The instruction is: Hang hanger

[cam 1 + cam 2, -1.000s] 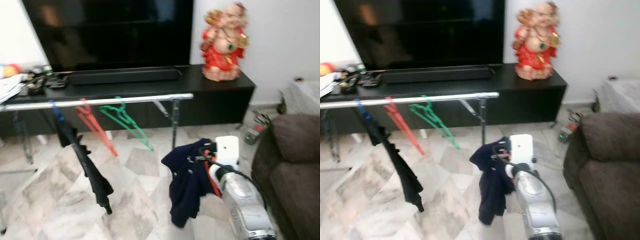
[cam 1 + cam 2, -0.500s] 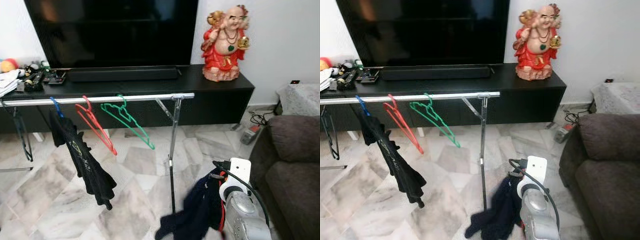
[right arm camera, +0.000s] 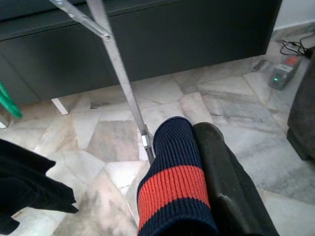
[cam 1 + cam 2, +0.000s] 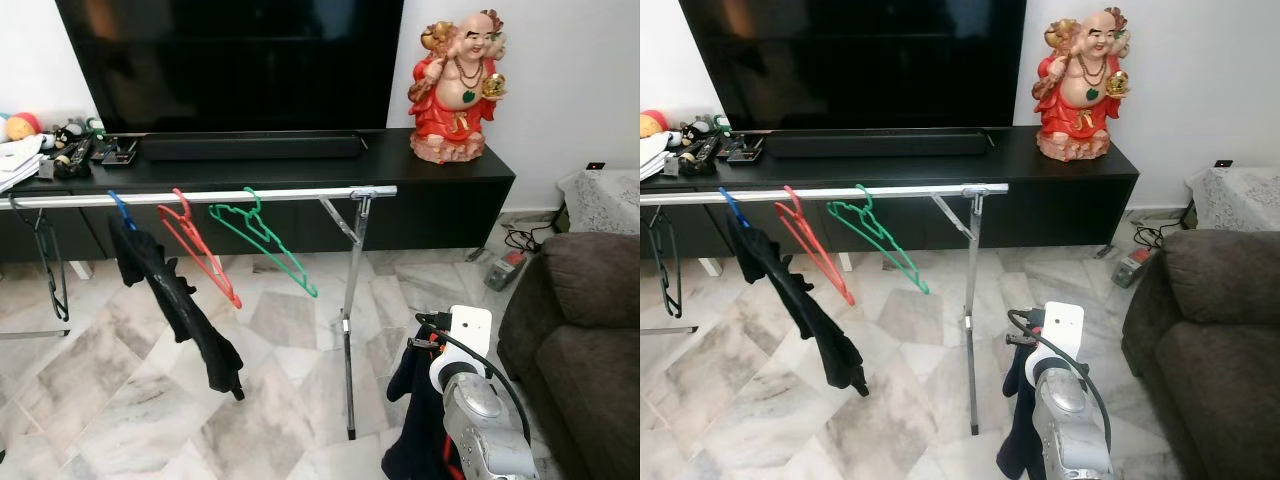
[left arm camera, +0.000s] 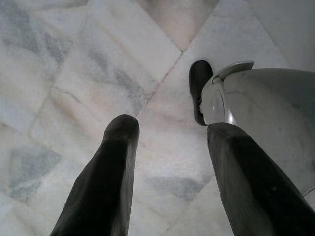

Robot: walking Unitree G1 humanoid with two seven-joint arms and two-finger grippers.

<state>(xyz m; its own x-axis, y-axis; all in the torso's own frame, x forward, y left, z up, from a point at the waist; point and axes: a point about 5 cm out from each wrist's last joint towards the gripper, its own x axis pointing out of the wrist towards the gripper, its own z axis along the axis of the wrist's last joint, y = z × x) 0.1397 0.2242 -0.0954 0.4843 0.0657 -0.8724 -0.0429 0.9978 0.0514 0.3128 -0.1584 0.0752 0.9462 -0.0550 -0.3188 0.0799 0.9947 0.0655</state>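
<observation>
Now: my right gripper [image 3: 197, 162] clenched on navy garment [image 4: 412, 400], low. Rail [image 4: 200, 197] up-left, long axis left-right; right arm nearer. Left gripper [image 5: 170, 167] released, idle.

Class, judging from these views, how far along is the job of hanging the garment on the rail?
Done: a black garment hangs on the silver metal rail, beside bare red and green plastic hangers. In hand: the right tool is shut on a navy garment with a red stripe, held low near the rail's leg. Left: raising and hooking it. The left tool hangs open.
</observation>
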